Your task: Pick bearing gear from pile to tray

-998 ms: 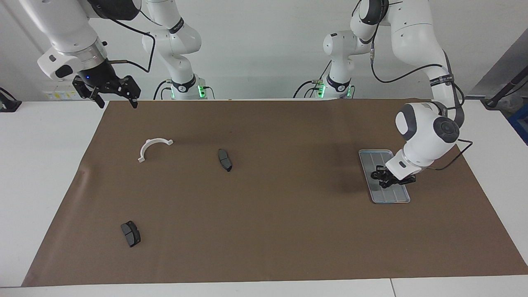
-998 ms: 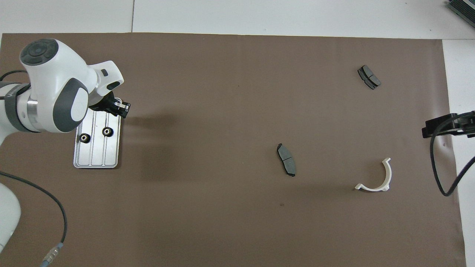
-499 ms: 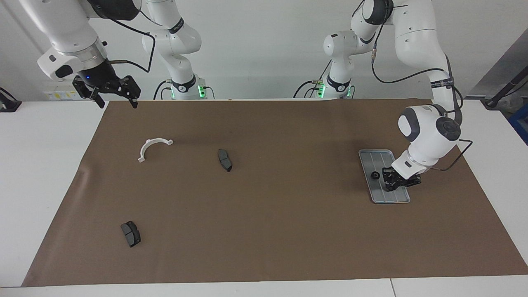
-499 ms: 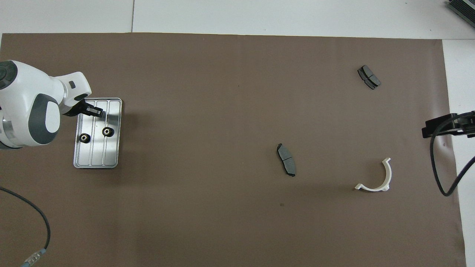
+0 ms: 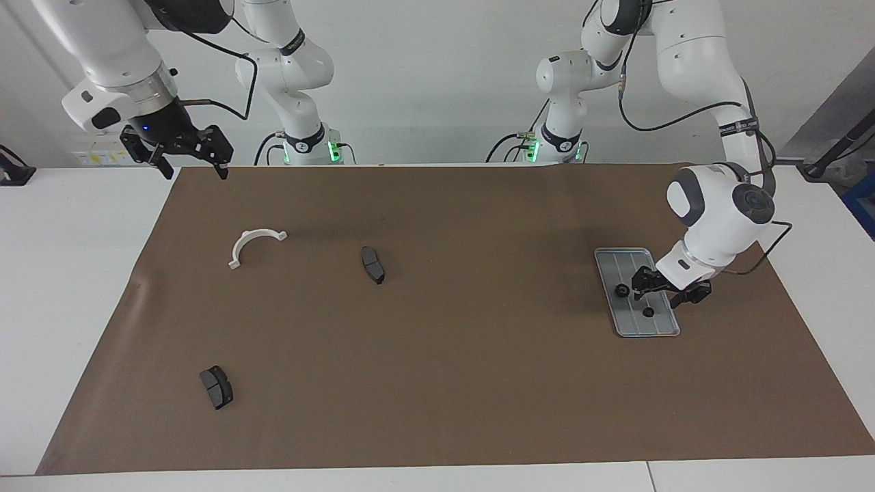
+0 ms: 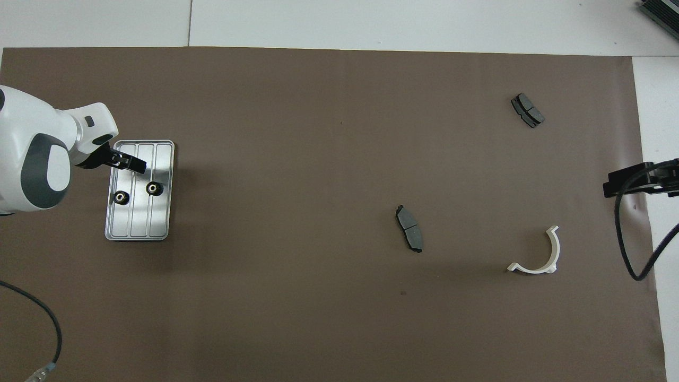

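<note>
The flat silver-grey grooved metal tray (image 5: pixel 637 292) lies on the brown mat (image 5: pixel 444 328) toward the left arm's end of the counter (image 5: pixel 68 273), with 3 small black round gears (image 6: pixel 154 188) resting in it, apart from each other. The left tool (image 5: pixel 670 292) hangs over the tray's edge, fingers spread wide, holding nothing. The right tool (image 5: pixel 186 154) waits, raised over its own end, fingers wide. 2 dark grey curved pads (image 5: pixel 372 264) and 1 white half-ring bracket (image 5: pixel 254 244) lie scattered on the mat.
</note>
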